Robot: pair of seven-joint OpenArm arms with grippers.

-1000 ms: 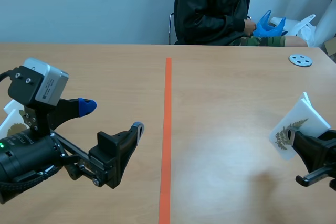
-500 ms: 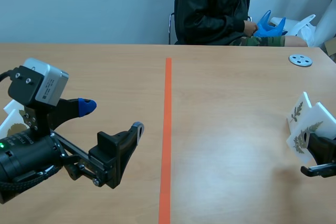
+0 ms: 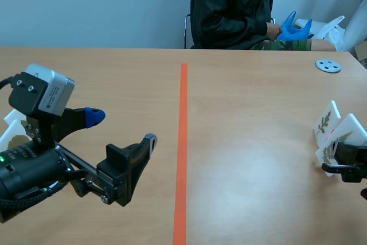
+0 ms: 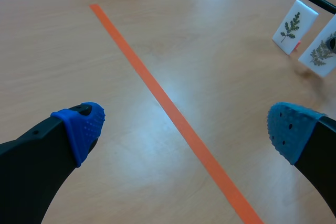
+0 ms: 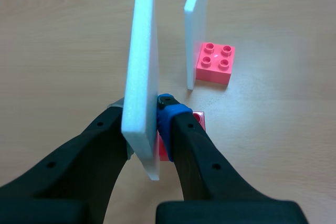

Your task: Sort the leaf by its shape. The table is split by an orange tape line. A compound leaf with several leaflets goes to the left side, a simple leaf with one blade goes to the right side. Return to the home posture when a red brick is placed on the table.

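Rightward went the white foam card bearing a fern-like leaf (image 3: pixel 339 140), clamped in the right jaws at 4 o'clock beside 1 standing white card (image 3: pixel 325 121); left jaws gaped empty. Swinging could topple that neighbour.

Left arm (image 3: pixel 34 171) matte black. Thick black fingers (image 4: pixel 29 153), blue dotted pads (image 4: pixel 84 125) at tips. Silver-grey camera box (image 3: pixel 45 91), white label (image 3: pixel 55 97), green light (image 3: pixel 2 159).

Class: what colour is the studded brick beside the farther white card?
The brick is pinkish red, shown best in the right wrist view.
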